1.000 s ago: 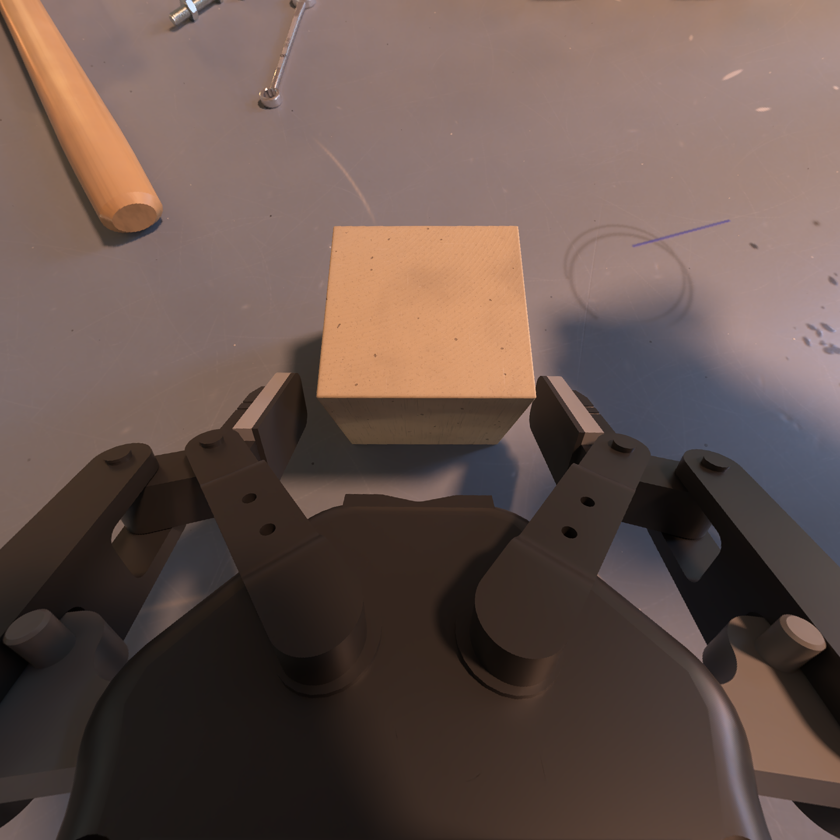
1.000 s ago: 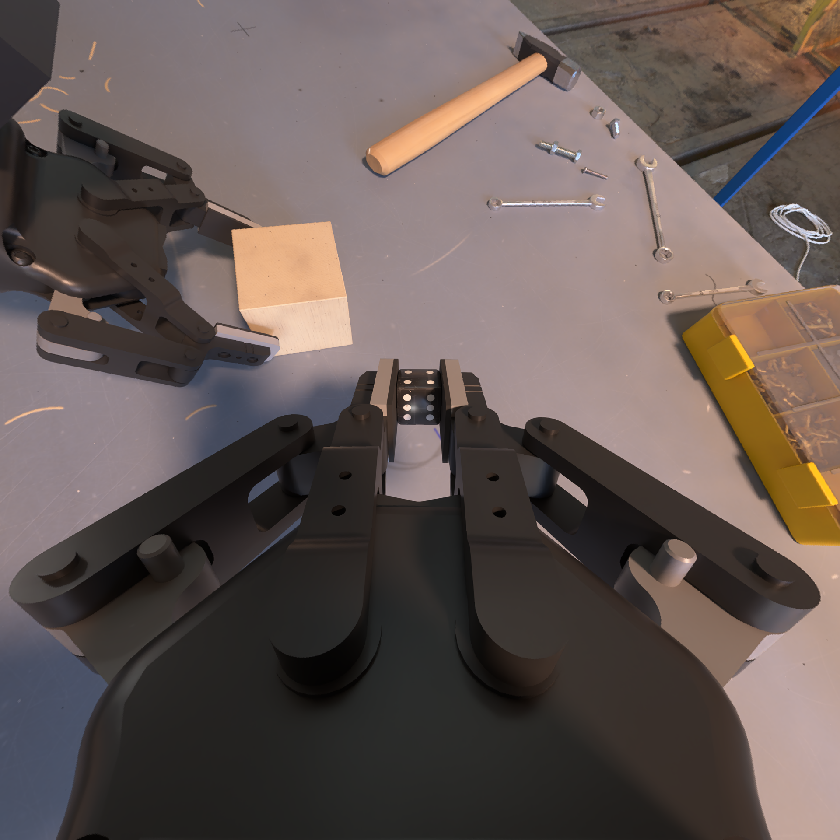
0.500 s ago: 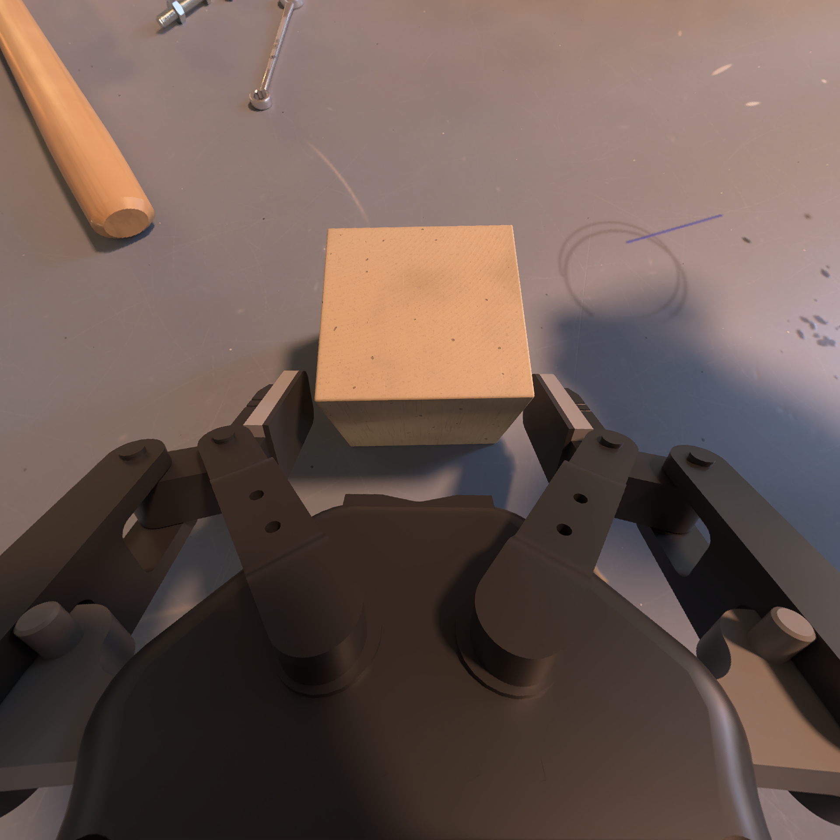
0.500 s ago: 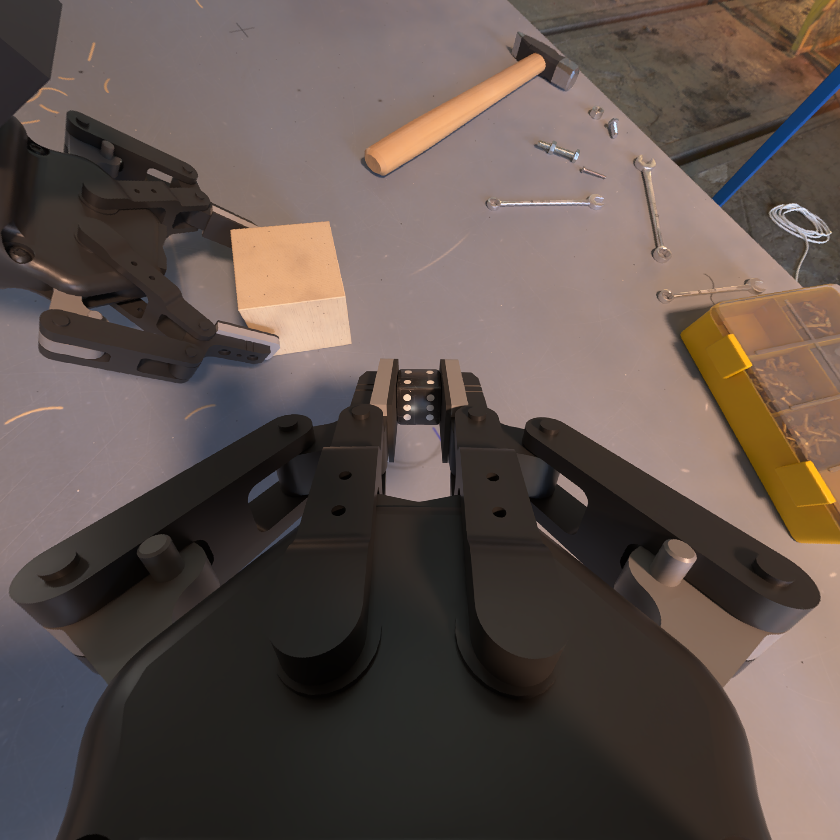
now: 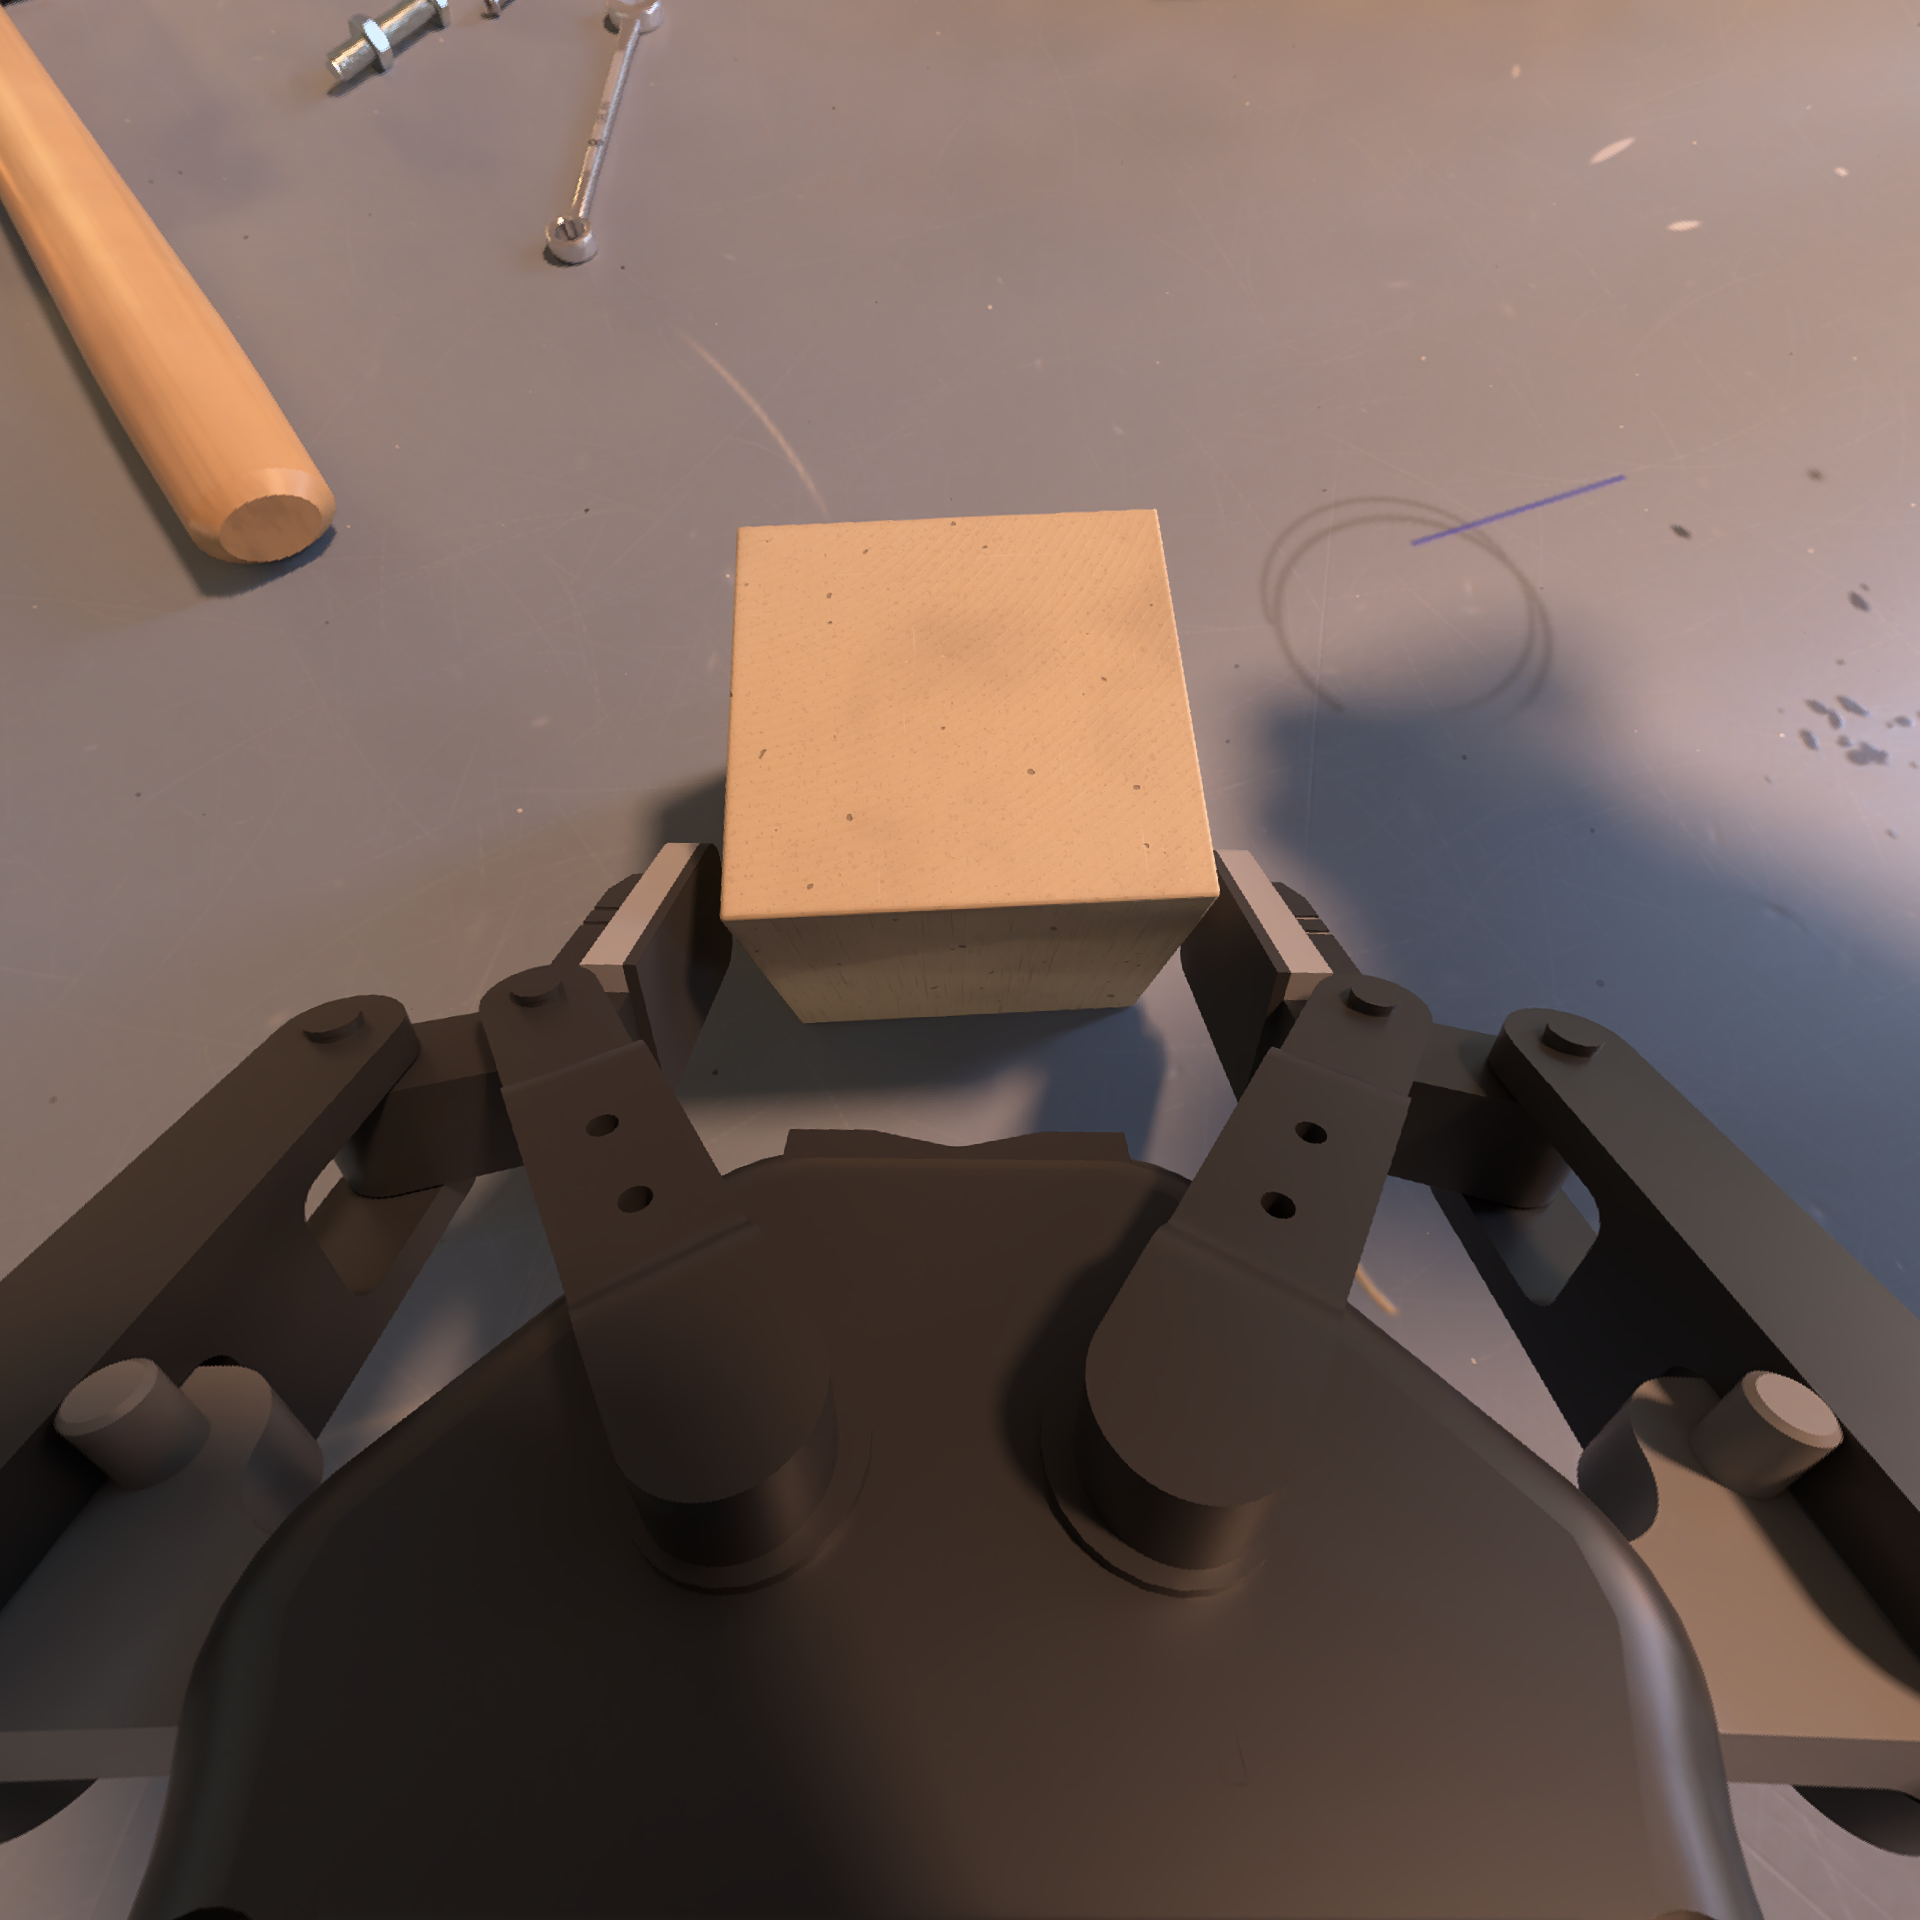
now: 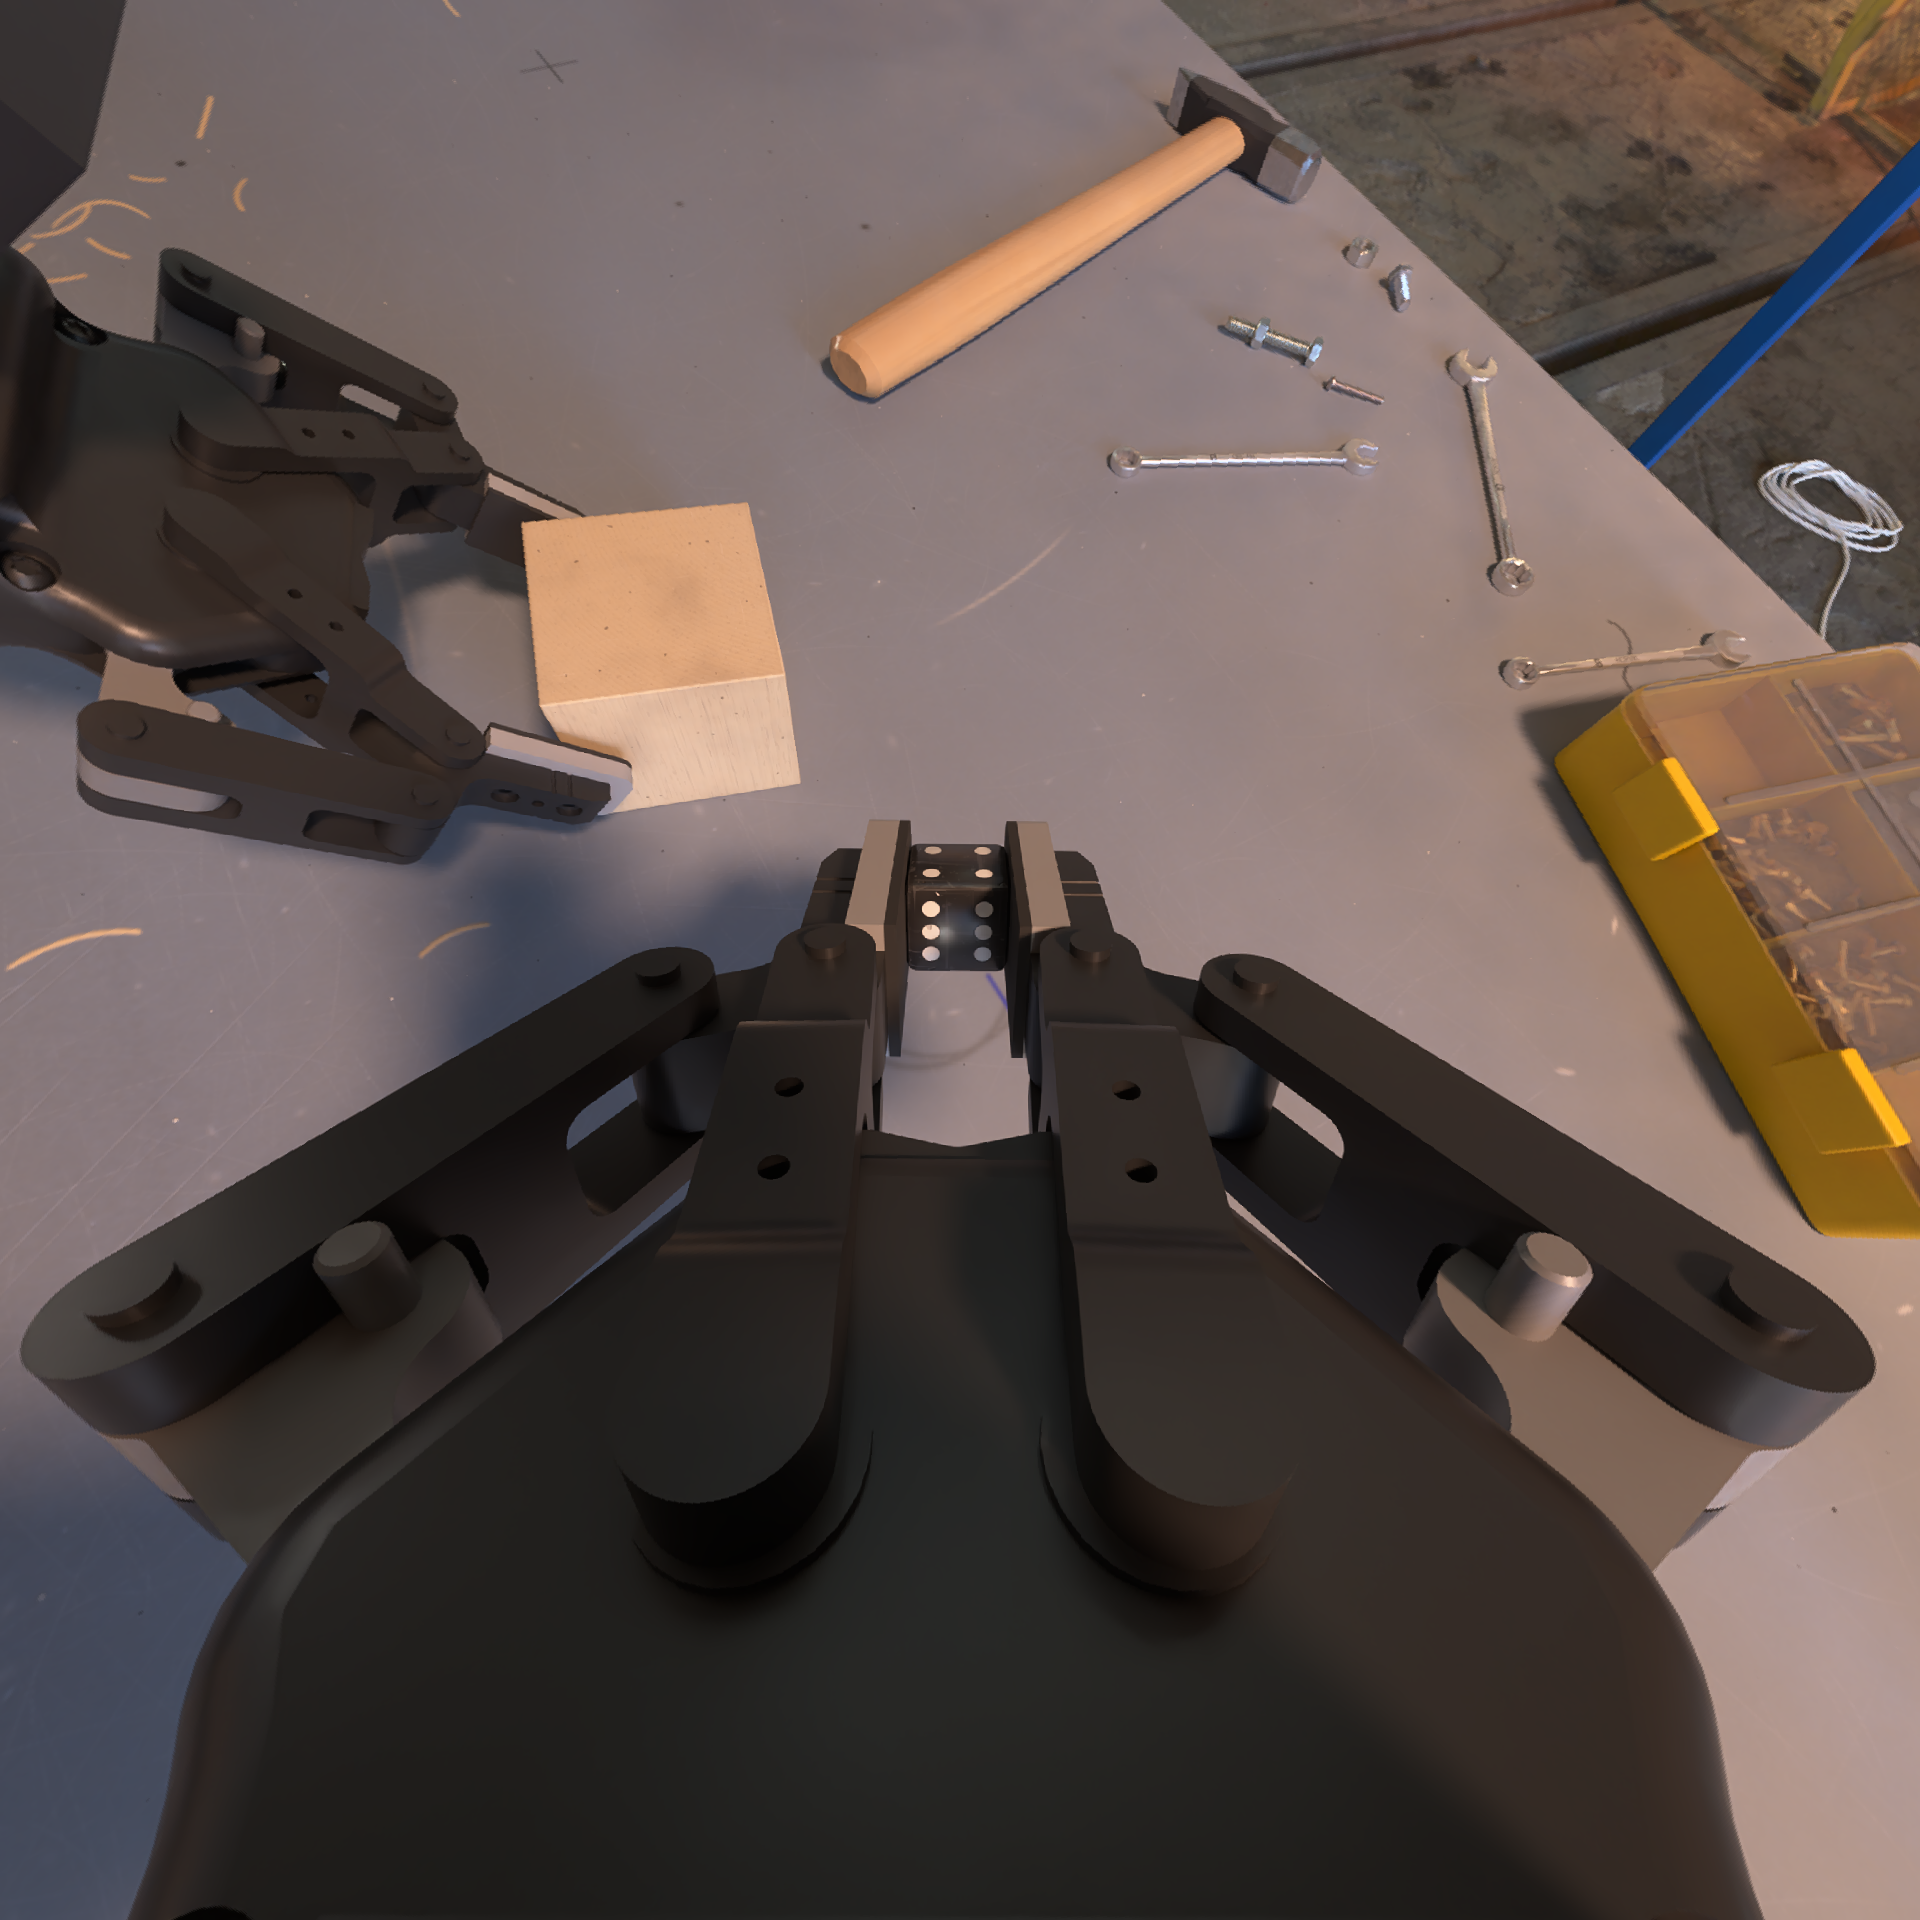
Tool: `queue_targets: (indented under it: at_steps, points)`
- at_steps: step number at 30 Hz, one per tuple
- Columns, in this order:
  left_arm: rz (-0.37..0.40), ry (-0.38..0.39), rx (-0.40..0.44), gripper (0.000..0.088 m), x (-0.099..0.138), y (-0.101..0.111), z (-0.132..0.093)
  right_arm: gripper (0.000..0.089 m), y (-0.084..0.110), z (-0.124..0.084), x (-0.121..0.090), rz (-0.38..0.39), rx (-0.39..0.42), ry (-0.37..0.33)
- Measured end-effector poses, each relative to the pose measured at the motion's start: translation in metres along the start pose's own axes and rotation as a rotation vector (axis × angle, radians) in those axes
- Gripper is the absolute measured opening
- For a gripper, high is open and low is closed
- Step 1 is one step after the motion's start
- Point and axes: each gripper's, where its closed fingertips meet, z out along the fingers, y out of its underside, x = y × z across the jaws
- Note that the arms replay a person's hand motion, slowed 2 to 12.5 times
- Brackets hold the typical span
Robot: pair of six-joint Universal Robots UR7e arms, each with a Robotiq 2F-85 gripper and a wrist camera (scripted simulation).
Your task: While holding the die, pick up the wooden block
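The wooden block (image 5: 961, 717), a pale cube, rests on the grey table (image 5: 1351, 260). My left gripper (image 5: 961, 894) straddles its near end, with the pads (image 5: 1262, 914) close to its two sides. In the right wrist view the left gripper (image 6: 582, 642) reaches around the block (image 6: 655, 613) from the left, one finger behind it and one in front. My right gripper (image 6: 958, 873) is shut on a black die with white dots (image 6: 956, 904) and holds it well above the table, to the right of the block.
A wooden-handled hammer (image 6: 1060, 249) lies beyond the block, its handle end (image 5: 156, 343) to the block's left. Several spanners (image 6: 1242, 457) and bolts (image 6: 1273, 338) lie at the far right. A yellow parts box (image 6: 1756, 914) stands at the right table edge.
The left gripper's fingers have closed slightly inward towards the block's sides. The left wrist has turned very slightly. The right gripper and the die have not moved.
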Motion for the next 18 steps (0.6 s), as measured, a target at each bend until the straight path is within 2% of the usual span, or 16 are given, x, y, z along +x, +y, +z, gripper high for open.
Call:
queue_targets:
  at_steps: [13, 18]
  points:
    - [0.070, 0.031, 0.009, 0.0724, 0.0037, -0.0014, -0.0031, 0.0159, 0.0010, 0.0002, 0.0013, 0.004, -0.001, 0.001]
    - [0.113, 0.050, 0.040, 0.0661, 0.0074, -0.0058, -0.0075, 0.0159, 0.0014, 0.0002, 0.0017, 0.004, -0.003, 0.002]
